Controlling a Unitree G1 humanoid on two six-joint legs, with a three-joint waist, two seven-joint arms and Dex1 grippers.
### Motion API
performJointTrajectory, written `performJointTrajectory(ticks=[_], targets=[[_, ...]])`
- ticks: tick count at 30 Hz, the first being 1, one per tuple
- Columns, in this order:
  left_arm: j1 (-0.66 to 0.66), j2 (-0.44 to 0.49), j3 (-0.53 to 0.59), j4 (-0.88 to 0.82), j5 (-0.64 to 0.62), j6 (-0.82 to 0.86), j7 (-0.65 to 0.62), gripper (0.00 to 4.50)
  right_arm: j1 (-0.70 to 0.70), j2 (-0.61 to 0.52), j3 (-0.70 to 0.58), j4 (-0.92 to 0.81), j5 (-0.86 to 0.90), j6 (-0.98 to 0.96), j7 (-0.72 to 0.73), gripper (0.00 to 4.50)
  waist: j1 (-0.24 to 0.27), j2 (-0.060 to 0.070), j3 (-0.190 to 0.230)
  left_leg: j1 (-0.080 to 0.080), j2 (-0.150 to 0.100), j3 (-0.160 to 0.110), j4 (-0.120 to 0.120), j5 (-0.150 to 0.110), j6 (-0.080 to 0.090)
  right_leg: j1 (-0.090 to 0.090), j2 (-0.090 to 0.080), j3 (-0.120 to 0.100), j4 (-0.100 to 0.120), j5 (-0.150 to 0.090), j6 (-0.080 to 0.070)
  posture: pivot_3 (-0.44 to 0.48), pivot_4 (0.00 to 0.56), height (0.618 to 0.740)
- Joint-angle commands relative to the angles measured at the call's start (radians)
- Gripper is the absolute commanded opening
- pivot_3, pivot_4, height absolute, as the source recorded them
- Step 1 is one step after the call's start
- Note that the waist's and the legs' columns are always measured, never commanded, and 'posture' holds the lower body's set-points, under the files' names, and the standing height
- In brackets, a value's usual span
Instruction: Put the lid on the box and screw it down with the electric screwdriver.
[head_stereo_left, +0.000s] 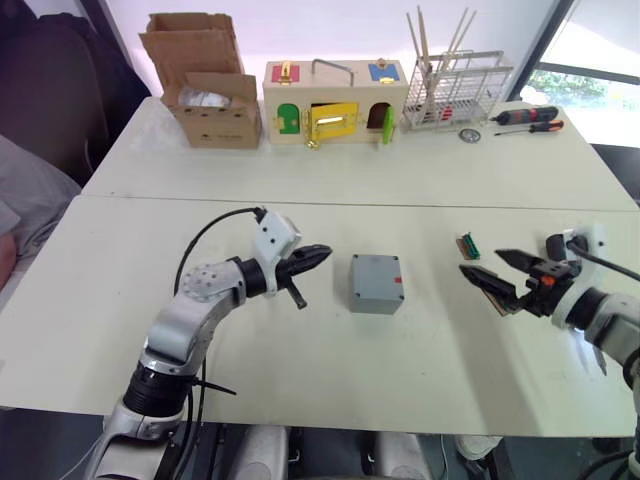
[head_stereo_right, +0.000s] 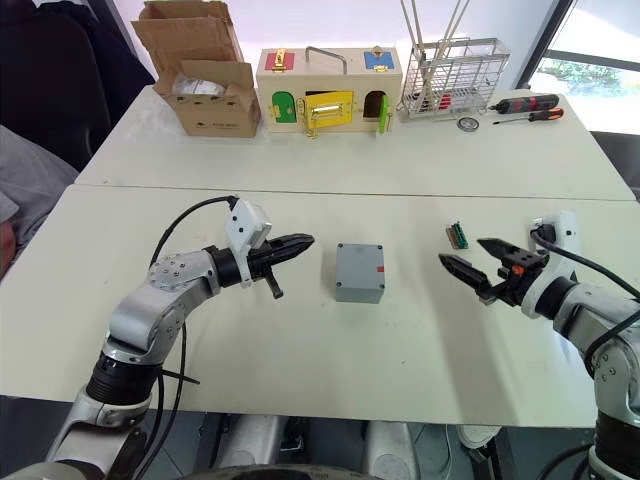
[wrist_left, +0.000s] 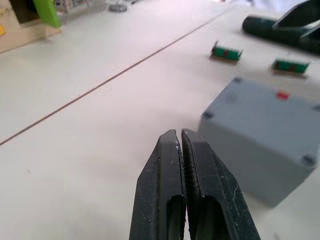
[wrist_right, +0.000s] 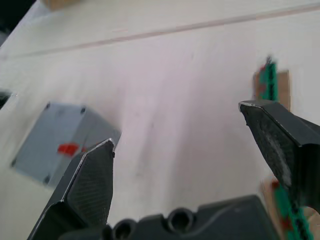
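The grey box (head_stereo_left: 375, 298) stands at the middle of the near table, with a small red mark (head_stereo_left: 399, 280) on its right side. The flat grey lid (head_stereo_left: 376, 270), with a hole at each corner, lies flush on its top. My left gripper (head_stereo_left: 318, 255) is shut with nothing in it and points at the box from a short way to its left. My right gripper (head_stereo_left: 481, 261) hovers open and empty to the right of the box, its fingers spread wide. The electric screwdriver lies on the far table, to the right of the wire rack.
A small green connector strip (head_stereo_left: 467, 245) lies just behind my right gripper. On the far table stand a cardboard box (head_stereo_left: 205, 85), a wooden box with coloured doors (head_stereo_left: 335, 105) and a wire rack (head_stereo_left: 455, 95). A red-and-black hand screwdriver lies beside the rack.
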Motion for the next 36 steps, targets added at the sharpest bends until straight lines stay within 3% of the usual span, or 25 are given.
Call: performJointTrajectory(ticks=[1, 6, 9, 12, 33, 36], targets=[[-0.029, -0.003, -0.016, -0.068, -0.030, 0.032, 0.005, 0.10, -0.049, -0.002, 0.047, 0.085, -0.097, -0.102, -0.084, 4.48, 0.001, 0.000, 0.000, 0.000, 0.000, 0.000, 0.000, 0.000, 0.000, 0.000, 0.000, 0.000, 0.000, 0.000, 0.000, 0.000, 0.150, 0.729], [-0.064, -0.014, -0.058, -0.060, -0.016, 0.018, 0.002, 0.10, -0.152, 0.041, 0.130, 0.266, -0.187, -0.198, -0.177, 4.48, -0.001, 0.000, 0.000, 0.000, -0.001, 0.001, 0.000, 0.002, -0.002, 0.001, 0.002, 0.001, 0.000, 0.000, 0.000, 0.000, 0.150, 0.729], [-0.078, -0.021, -0.099, -0.036, 0.004, 0.008, -0.001, 0.10, -0.201, 0.058, 0.182, 0.371, -0.230, -0.262, -0.185, 3.82, 0.000, 0.000, 0.000, 0.000, -0.001, 0.000, 0.000, 0.003, -0.004, 0.001, 0.003, 0.001, 0.000, 0.000, 0.000, 0.000, 0.150, 0.729], [-0.076, -0.029, -0.124, -0.017, 0.008, 0.008, 0.000, 0.10, -0.248, 0.083, 0.206, 0.443, -0.241, -0.305, -0.194, 2.81, -0.001, 0.000, 0.000, 0.000, -0.001, 0.001, 0.000, 0.003, -0.004, 0.001, 0.003, 0.001, 0.000, 0.000, 0.001, 0.000, 0.150, 0.729], [-0.075, -0.041, -0.151, -0.034, -0.014, 0.035, -0.013, 0.10, -0.341, 0.121, 0.271, 0.599, -0.283, -0.443, -0.194, 2.81, -0.001, 0.000, 0.000, 0.000, 0.000, 0.000, 0.000, 0.003, -0.004, 0.001, 0.003, 0.001, 0.000, 0.000, 0.001, 0.000, 0.150, 0.729], [-0.074, -0.045, -0.153, -0.032, -0.012, 0.033, -0.012, 0.10, -0.349, 0.125, 0.273, 0.609, -0.285, -0.452, -0.195, 1.97, -0.001, 0.000, 0.000, 0.000, 0.000, 0.000, 0.000, 0.003, -0.004, 0.001, 0.003, 0.001, 0.000, 0.000, 0.001, 0.000, 0.150, 0.729]])
